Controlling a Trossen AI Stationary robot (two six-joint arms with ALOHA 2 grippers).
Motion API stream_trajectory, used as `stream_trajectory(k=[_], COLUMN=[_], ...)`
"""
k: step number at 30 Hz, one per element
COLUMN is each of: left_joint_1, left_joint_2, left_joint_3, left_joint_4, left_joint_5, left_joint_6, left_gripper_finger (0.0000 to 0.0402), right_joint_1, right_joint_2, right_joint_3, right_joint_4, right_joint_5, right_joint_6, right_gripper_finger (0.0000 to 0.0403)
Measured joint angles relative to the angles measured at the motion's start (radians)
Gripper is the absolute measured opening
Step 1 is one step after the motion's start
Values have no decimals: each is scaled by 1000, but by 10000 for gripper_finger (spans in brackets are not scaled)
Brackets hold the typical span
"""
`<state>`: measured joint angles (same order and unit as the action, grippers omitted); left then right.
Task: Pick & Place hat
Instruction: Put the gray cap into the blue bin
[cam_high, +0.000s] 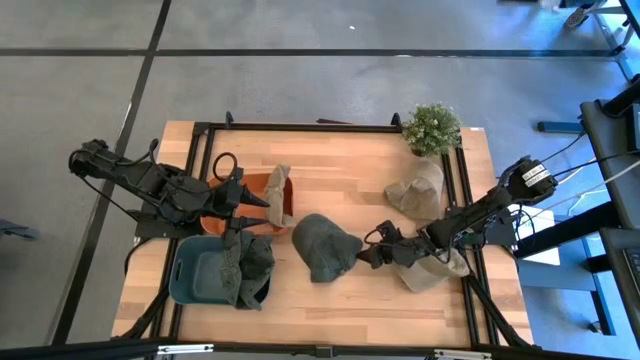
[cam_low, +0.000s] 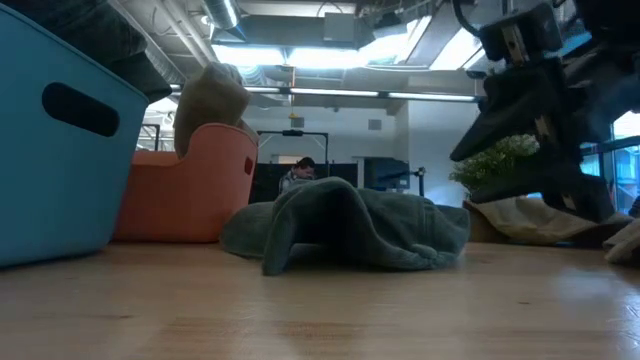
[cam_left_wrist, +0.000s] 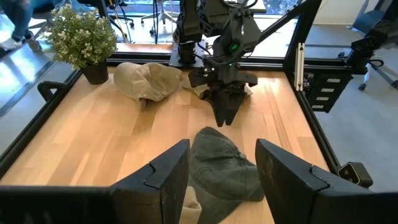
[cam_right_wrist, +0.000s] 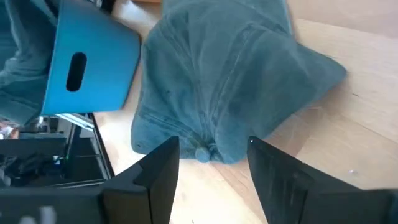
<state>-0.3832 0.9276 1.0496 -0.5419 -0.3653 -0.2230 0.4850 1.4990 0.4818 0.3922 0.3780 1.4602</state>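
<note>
Pale wooden planks make up the surface (cam_high: 330, 160), framed by a black metal rail, with a grey floor around it. Near its middle lies the dark grey-green soft cloth hat (cam_high: 322, 246), slumped flat and creased, apart from both bins. The right tool (cam_high: 365, 254) sits just beside the hat's right edge, its two dark fingers spread with nothing between them; the right wrist view shows the hat's stitched crown and top button directly ahead of those fingers. The left tool (cam_high: 240, 213) hovers over the bins with its fingers also parted and empty, further from the hat than the right one. So the right arm looks better placed, and the hat lies to the left of that tool, its length running roughly front to back. A teal plastic bin (cam_high: 200, 270) already holds a similar dark hat, and an orange plastic bin (cam_high: 262, 185) carries a tan one. Two beige cloth hats (cam_high: 418, 192) and a small potted green plant (cam_high: 432, 128) sit at the right
</note>
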Motion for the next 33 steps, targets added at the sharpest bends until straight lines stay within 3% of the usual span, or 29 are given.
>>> stream_trajectory(k=[10,23,27,33], left_joint_1=[0,0,0,0], left_joint_2=[0,1,6,25], left_joint_3=[1,1,1,1], left_joint_4=[1,0,-1,1], left_joint_5=[-11,-18,-17,-30], left_joint_6=[0,0,0,23], left_gripper_finger=[178,178,178,178], right_joint_1=[0,0,0,0], right_joint_2=[93,262,264,253], right_joint_3=[103,130,129,126], right_joint_4=[-144,73,83,98], right_joint_5=[-61,-30,-29,-14], right_joint_6=[81,120,100,26], right_gripper_finger=[190,187,144,17])
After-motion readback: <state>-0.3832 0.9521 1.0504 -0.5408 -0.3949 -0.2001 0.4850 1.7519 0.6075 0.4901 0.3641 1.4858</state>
